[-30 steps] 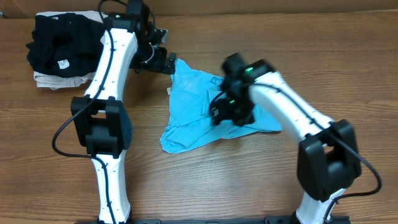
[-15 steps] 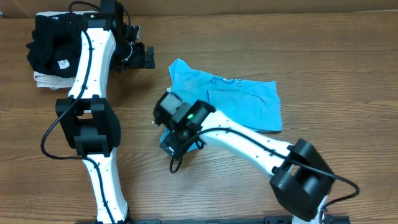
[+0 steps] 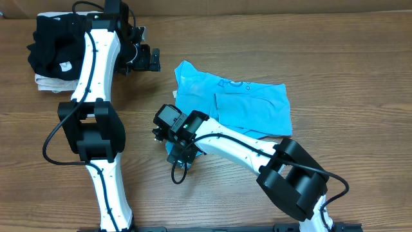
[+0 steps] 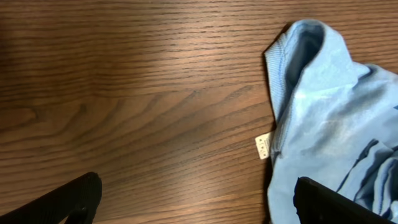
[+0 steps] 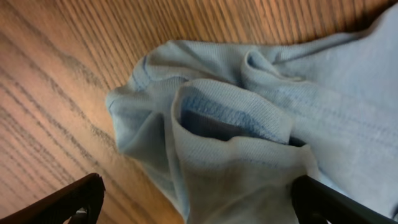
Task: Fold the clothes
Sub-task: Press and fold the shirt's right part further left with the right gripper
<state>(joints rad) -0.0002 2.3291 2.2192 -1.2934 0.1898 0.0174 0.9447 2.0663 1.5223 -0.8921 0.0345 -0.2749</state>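
Observation:
The light sky-blue T-shirt point(image 3: 248, 106) lies loosely spread at the table's middle, its small print facing up. Its lower left corner is bunched. My right gripper point(image 3: 182, 153) hangs over that corner. In the right wrist view its fingers point(image 5: 198, 186) are wide open, with the crumpled shirt hem point(image 5: 236, 124) between them, not gripped. My left gripper point(image 3: 149, 59) is open and empty, just left of the shirt's upper left corner. In the left wrist view it point(image 4: 196, 186) is over bare wood, and the shirt point(image 4: 323, 118) with its white tag point(image 4: 263, 147) lies at the right.
A black garment with a white tag point(image 3: 58, 42) lies on a beige folded garment point(image 3: 48, 82) at the back left, beside the left arm. The wooden table point(image 3: 360, 142) stretches around the shirt.
My right arm swung from the shirt's right side to its lower left corner. The shirt now lies spread flatter to the right. My left gripper drew back leftwards off the shirt's corner.

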